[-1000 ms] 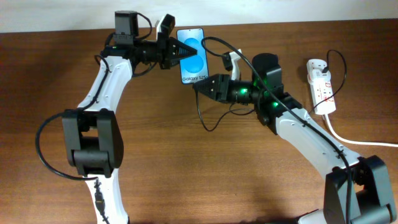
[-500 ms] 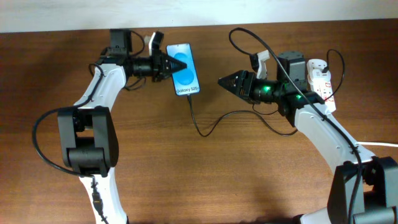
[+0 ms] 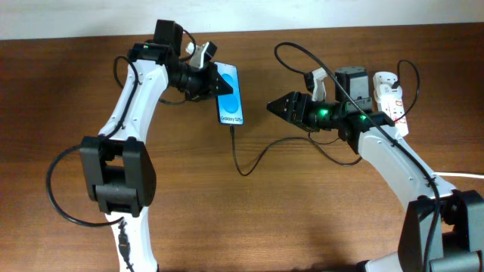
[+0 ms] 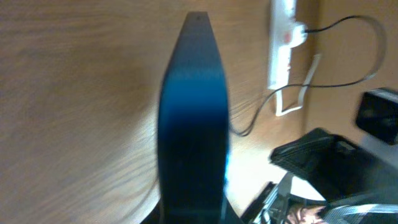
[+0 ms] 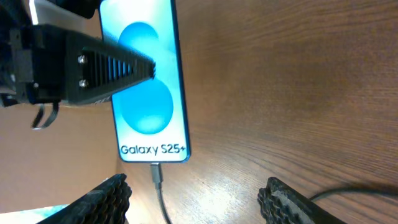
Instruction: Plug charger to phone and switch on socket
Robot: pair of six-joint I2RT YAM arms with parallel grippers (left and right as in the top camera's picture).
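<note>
Black thin charger (image 5: 157, 177) seated in blue-screened slim phone (image 3: 233, 102), left gripper (image 3: 218, 81) clamping it; right gripper (image 3: 274, 106) spread, empty. White plastic socket (image 3: 391, 102), three o'clock: I judge switch pending.

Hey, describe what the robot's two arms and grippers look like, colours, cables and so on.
The left arm and right arm match: white shells on the long links, boxy black joint housings, and black cables looping alongside. The left gripper and right gripper are black, with fingers tapering to a wedge; the finger pads are ribbed. Green lights glow near the right wrist.
</note>
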